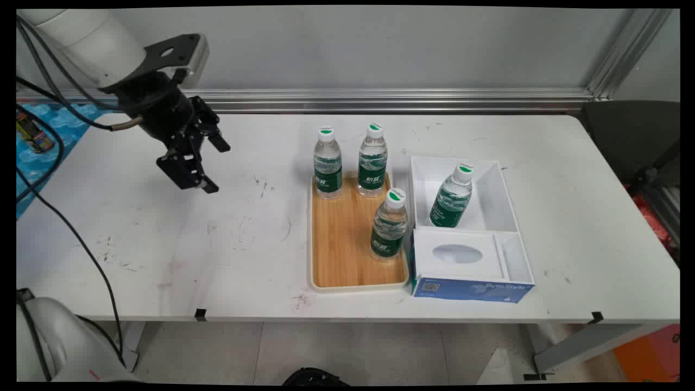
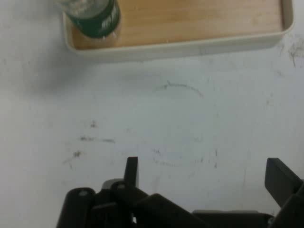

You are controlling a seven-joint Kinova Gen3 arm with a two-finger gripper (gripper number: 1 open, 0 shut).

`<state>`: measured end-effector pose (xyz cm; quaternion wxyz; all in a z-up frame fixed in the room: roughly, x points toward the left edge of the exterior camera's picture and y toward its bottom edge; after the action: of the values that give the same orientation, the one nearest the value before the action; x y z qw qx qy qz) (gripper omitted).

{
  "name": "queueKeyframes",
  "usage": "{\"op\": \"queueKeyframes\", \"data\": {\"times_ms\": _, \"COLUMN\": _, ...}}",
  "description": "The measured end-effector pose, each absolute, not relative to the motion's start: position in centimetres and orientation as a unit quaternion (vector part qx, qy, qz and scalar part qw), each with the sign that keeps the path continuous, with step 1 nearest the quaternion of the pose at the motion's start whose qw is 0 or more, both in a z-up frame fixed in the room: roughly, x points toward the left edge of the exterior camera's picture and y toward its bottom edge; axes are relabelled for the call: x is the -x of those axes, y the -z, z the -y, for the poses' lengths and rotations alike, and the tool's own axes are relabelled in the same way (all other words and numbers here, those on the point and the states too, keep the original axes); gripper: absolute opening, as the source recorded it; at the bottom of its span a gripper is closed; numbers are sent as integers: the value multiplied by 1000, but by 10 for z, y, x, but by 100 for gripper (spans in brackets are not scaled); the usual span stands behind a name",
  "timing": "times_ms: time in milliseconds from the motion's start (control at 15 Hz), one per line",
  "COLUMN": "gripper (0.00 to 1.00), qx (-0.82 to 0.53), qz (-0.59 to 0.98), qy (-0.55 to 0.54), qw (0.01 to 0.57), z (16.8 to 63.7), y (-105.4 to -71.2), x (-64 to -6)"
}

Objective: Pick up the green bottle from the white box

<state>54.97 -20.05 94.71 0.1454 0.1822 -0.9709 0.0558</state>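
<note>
My black gripper (image 1: pixel 209 165) hangs open and empty above the left half of the white table (image 1: pixel 163 244), well left of the tray. Three water bottles with green labels stand on the wooden tray (image 1: pixel 347 255): two at the back (image 1: pixel 327 163) (image 1: pixel 372 160) and one at its right side (image 1: pixel 389 224). A fourth bottle (image 1: pixel 452 196) leans inside the white box (image 1: pixel 488 184) to the tray's right. In the hand view my gripper (image 2: pixel 204 173) shows bare scuffed tabletop between its fingers, with the tray's rim (image 2: pixel 180 46) and the base of one bottle (image 2: pixel 95 19) at the top.
A blue-and-white carton (image 1: pixel 469 269) with an oval hole in its top sits in front of the white box. An aluminium rail (image 1: pixel 380 100) runs along the table's far edge. Black cables (image 1: pixel 70 228) hang at the left. A dark chair (image 1: pixel 635 141) stands beyond the right end.
</note>
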Motion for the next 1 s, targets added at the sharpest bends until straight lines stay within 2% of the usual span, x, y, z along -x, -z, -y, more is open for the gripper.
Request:
{"op": "queueKeyframes", "data": {"times_ms": 467, "gripper": 100, "qx": -171, "qz": 968, "qy": -69, "qw": 171, "z": 215, "y": -962, "x": -523}}
{"op": "queueKeyframes", "data": {"times_ms": 1000, "gripper": 100, "qx": -167, "qz": 958, "qy": -84, "qw": 216, "z": 248, "y": -988, "x": -432}}
